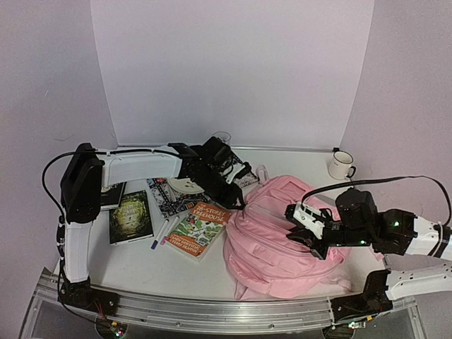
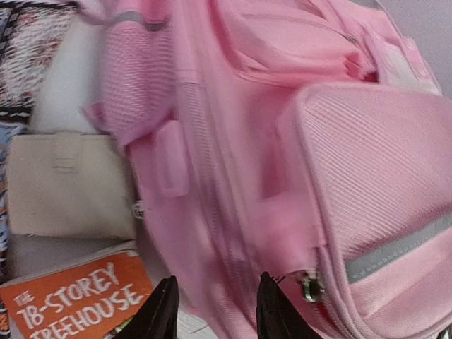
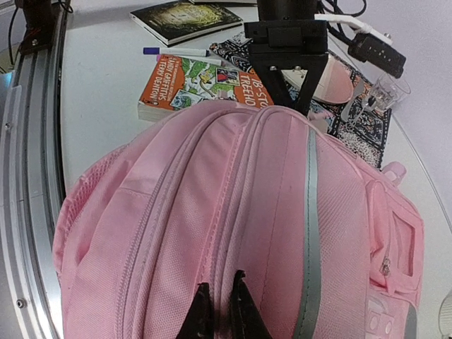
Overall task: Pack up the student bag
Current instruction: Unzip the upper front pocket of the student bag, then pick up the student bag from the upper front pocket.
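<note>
The student bag (image 1: 279, 236) is a big pink backpack lying on the table right of centre. It fills the left wrist view (image 2: 282, 141) and the right wrist view (image 3: 233, 219). My left gripper (image 1: 236, 200) is open at the bag's far left edge, its jaws (image 2: 215, 311) straddling pink fabric, with a metal zipper pull (image 2: 308, 286) just beside the right finger. It also shows in the right wrist view (image 3: 289, 81). My right gripper (image 1: 302, 232) rests on top of the bag, its jaws (image 3: 220, 311) nearly closed and pinching a ridge of fabric along a zipper seam.
An orange Treehouse book (image 1: 200, 227), a dark green book (image 1: 131, 215), a black-and-white patterned cloth (image 1: 164, 198) and a purple pen (image 1: 158, 237) lie left of the bag. A beige pouch (image 2: 67, 183) lies by the bag. A white mug (image 1: 342, 165) stands at the back right.
</note>
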`<state>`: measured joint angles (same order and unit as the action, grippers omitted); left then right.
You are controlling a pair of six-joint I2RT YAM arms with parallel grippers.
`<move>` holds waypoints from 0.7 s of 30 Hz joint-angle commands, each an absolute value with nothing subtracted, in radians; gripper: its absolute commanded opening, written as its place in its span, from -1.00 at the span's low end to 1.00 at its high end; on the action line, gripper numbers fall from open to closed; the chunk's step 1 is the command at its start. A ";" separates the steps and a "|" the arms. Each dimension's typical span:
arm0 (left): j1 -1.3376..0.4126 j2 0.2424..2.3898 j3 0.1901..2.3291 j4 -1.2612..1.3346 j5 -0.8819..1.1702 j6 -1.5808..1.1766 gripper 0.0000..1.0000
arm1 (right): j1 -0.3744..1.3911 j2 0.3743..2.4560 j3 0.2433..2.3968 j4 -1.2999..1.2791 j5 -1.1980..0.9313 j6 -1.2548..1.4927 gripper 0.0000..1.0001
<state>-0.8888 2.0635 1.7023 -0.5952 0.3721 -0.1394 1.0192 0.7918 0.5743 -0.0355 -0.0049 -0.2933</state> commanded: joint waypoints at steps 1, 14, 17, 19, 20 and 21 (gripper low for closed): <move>-0.842 1.965 1.677 -0.557 0.138 -0.234 -0.16 | 1.033 0.861 0.639 0.113 0.067 -0.233 -1.00; -0.938 1.693 1.297 -0.427 0.009 -0.568 0.22 | 1.033 1.118 0.726 0.038 0.203 -0.079 -0.23; -0.967 1.686 1.251 -0.384 0.009 -0.617 0.26 | 1.034 1.163 0.766 -0.007 0.212 -0.056 0.01; -0.974 1.689 1.229 -0.352 0.013 -0.647 0.28 | 1.034 1.196 0.796 -0.045 0.218 -0.043 0.11; -0.977 1.691 1.219 -0.335 0.019 -0.657 0.29 | 1.033 1.213 0.811 -0.056 0.222 -0.039 0.15; -0.980 1.693 1.213 -0.322 0.027 -0.665 0.30 | 1.033 1.231 0.823 -0.066 0.224 -0.037 0.19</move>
<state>-0.9784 1.7107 1.2368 -0.4244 0.0379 -0.5800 1.0348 1.1800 0.7442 0.0017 0.1763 -0.0818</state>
